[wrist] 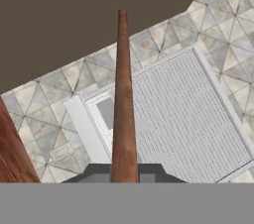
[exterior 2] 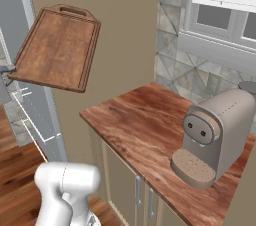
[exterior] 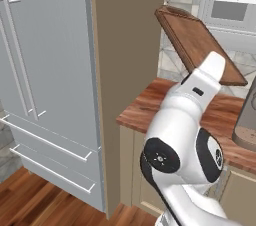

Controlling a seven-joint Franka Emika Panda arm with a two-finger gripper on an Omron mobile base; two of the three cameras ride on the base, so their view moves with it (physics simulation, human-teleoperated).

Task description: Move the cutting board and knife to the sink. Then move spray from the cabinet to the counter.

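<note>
Above the counter (exterior 2: 145, 120) — cutting board (exterior 2: 57, 50) clamped aloft, tilted.

Even, shadowless rendered light (slightly soft, low-resolution edges), no glare or blur.

This is a home kitchen. A steel refrigerator (exterior: 45, 80) fills the left of the left base view, and a wood-grain counter (exterior 2: 145, 125) over beige cabinet doors (exterior 2: 125, 190) carries a coffee machine (exterior 2: 215, 135) at right, below a tiled backsplash (exterior 2: 175, 75) and a blinded window (exterior 2: 225, 0).
</note>
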